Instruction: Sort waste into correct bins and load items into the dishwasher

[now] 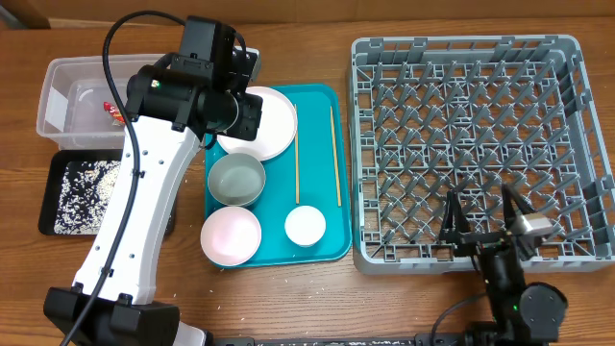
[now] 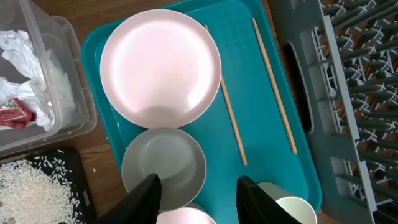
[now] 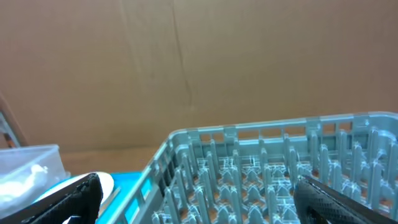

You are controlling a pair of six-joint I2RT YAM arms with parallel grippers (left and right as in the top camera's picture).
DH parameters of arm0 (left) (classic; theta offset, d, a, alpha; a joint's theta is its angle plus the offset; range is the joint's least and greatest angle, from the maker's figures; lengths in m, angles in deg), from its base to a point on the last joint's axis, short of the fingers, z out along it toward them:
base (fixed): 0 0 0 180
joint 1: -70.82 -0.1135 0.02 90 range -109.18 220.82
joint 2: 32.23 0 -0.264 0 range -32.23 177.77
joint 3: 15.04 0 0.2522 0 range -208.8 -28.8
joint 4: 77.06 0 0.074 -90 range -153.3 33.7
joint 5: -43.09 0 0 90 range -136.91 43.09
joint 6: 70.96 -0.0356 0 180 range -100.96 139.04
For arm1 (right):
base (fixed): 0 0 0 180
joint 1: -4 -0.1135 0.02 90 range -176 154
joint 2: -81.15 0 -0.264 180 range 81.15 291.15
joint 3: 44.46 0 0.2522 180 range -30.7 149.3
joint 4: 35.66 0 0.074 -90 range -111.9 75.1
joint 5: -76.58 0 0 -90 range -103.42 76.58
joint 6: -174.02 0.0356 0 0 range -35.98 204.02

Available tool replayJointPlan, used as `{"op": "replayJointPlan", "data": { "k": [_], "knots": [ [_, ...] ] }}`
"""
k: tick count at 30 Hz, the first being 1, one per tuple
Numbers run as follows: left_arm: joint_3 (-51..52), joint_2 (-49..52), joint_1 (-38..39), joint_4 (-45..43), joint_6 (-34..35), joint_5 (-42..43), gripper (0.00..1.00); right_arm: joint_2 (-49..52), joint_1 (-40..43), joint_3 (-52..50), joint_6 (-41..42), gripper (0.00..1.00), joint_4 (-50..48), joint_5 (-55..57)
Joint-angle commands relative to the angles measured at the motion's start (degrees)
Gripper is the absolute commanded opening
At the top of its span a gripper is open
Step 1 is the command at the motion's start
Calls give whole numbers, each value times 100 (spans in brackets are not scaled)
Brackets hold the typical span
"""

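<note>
On the teal serving tray [image 1: 317, 106] lie a large white plate [image 1: 259, 123], a whitish bowl [image 1: 236, 180], a small pink bowl [image 1: 231, 234], a white cup [image 1: 306, 225] and two chopsticks [image 1: 296, 163] [image 1: 335, 154]. My left gripper [image 2: 199, 199] hangs open above the tray, between the whitish bowl [image 2: 163, 167] and the cup [image 2: 292, 210], holding nothing. The clear tub [image 1: 58, 86] holds white napkins [image 2: 22, 81] and a red wrapper [image 2: 15, 112]. Rice [image 1: 86, 192] lies in the black tray [image 1: 48, 197]. The right gripper [image 1: 479, 216] stands wide open over the grey rack's [image 1: 461, 125] front edge.
The rack stands to the right of the teal tray, close to its edge. The tub and the black tray sit to the left of the teal tray, and the left arm reaches over them. Bare wooden table runs along the front.
</note>
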State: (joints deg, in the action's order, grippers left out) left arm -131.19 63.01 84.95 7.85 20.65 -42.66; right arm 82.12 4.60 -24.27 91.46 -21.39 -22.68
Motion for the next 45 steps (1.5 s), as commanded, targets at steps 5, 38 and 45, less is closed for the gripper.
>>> {"op": "replayJointPlan", "data": {
  "k": [5, 38, 45],
  "knots": [
    [-356, -122, -28, 197, 186, 262, 38, 883, -22, 1453, -326, 100, 573, -337],
    [3154, -138, 1423, -1019, 1062, 476, 54, 4070, -22, 3840, -149, 100, 1698, -1932],
    [3442, -31, 1554, -1351, 1067, 457, 52, 4264, -22, 3840, -146, 100, 1694, -2094]
  ]
}}
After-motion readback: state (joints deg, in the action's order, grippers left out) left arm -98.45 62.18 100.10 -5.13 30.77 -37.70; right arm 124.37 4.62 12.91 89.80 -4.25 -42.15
